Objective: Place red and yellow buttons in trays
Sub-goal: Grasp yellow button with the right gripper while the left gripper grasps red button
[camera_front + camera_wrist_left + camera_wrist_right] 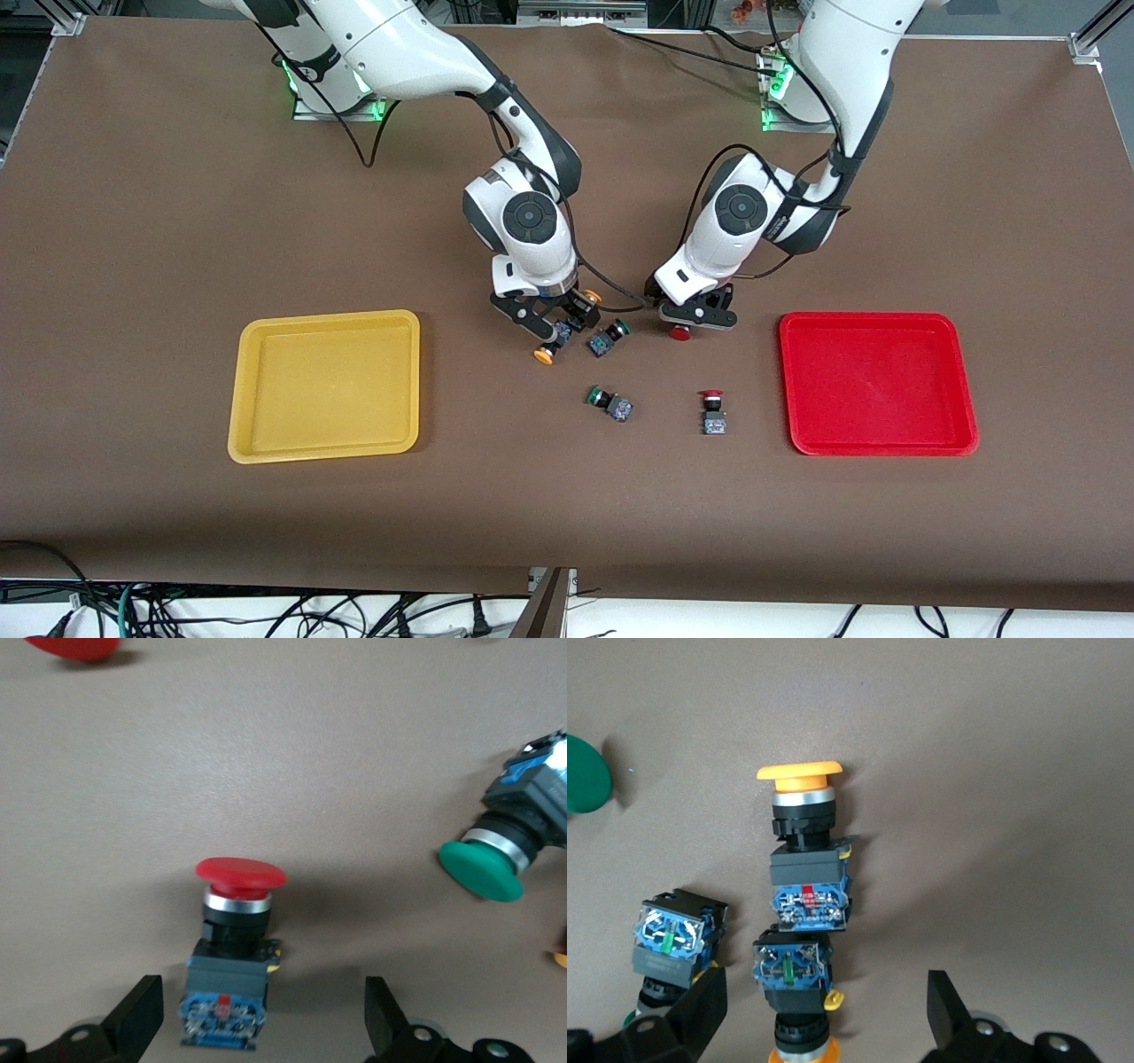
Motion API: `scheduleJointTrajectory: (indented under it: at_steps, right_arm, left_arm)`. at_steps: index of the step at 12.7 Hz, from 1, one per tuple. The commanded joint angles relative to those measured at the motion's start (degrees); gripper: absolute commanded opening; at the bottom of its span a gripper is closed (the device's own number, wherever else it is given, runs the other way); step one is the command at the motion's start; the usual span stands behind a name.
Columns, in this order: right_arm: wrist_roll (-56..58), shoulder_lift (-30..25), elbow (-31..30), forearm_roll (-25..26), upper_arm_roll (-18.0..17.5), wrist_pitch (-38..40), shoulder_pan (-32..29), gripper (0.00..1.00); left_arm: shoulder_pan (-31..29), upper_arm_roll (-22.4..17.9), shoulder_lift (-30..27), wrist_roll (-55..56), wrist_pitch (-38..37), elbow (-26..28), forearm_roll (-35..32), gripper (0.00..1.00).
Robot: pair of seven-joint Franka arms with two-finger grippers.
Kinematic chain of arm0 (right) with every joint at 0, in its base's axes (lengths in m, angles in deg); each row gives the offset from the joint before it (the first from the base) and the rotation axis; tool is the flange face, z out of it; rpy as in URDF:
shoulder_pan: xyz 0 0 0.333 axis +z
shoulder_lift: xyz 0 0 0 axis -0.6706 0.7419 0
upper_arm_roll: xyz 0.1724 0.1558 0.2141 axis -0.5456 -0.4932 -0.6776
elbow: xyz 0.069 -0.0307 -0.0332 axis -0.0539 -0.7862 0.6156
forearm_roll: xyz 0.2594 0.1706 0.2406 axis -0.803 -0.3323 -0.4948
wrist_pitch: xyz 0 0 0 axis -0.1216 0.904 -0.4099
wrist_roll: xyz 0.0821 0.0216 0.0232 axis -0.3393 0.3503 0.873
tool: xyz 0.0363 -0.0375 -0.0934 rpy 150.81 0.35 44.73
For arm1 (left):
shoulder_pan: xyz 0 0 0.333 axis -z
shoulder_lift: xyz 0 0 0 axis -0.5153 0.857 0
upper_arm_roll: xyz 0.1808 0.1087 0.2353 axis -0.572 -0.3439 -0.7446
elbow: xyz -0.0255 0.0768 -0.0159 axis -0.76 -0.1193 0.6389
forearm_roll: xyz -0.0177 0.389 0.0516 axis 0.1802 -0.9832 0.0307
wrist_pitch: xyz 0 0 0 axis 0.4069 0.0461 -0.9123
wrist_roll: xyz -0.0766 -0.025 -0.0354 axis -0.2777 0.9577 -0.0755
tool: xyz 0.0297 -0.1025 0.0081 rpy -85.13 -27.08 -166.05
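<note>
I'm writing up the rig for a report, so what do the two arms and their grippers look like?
Both arms have glossy white shells with black joint sections and a round dark-grey cap at the wrist. Loose black cables run along each. Green lights glow at both bases. The left gripper and right gripper are black, two-fingered, with blocky wedge-shaped fingers and visible mounting holes.

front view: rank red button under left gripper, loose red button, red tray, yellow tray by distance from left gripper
1. Red button, right under the left gripper.
2. Loose red button, nearer the camera.
3. Red tray, at the left arm's end.
4. Yellow tray, at the right arm's end.
</note>
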Motion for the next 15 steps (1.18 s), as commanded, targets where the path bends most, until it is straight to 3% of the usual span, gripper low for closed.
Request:
scheduleJointTrajectory:
  at_steps: [1,3,4,5,6,10,14,15]
  right_arm:
    - [-1.16,1.47,1.27,-0.32,0.41,-0.70,0.92,1.00]
    - [-1.16,2.26,1.88,-0.40,0.41,-1.14,0.93,1.00]
    - [-1.25,2.61,2.23,-0.40,0.41,-1.14,0.93,1.00]
    - [-1.33,3.05,2.33,-0.40,0.41,-1.23,1.27,1.00]
    - [-1.33,3.23,2.41,-0.40,0.41,-1.32,1.36,0.99]
    - [-1.33,3.58,3.12,-0.40,0.41,-1.32,1.37,0.93]
    - [-1.07,3.58,3.03,-0.32,0.41,-1.14,1.63,0.46]
    - [-0.90,3.58,3.03,-0.23,0.41,-1.14,1.63,0.41]
  left_arm:
    - [0.49,-0.42,1.41,-0.58,1.47,-0.47,-0.68,1.00]
    - [0.49,-0.42,1.59,-0.58,1.65,-0.56,-3.21,1.00]
    - [0.23,-0.42,1.50,-0.67,1.65,-0.64,-6.01,0.73]
    - [0.14,-0.33,1.41,-0.58,1.65,-0.64,-7.08,0.33]
    - [0.14,-0.33,1.15,-0.49,1.56,-0.64,-7.09,0.13]
    - [-0.73,-0.68,-2.26,-0.23,-2.72,-0.73,-7.09,0.06]
    - [-6.52,-0.86,-7.11,-0.40,-21.85,-6.51,-7.27,0.08]
    - [-8.45,-0.86,-7.37,-1.01,-27.12,-8.97,-7.36,0.08]
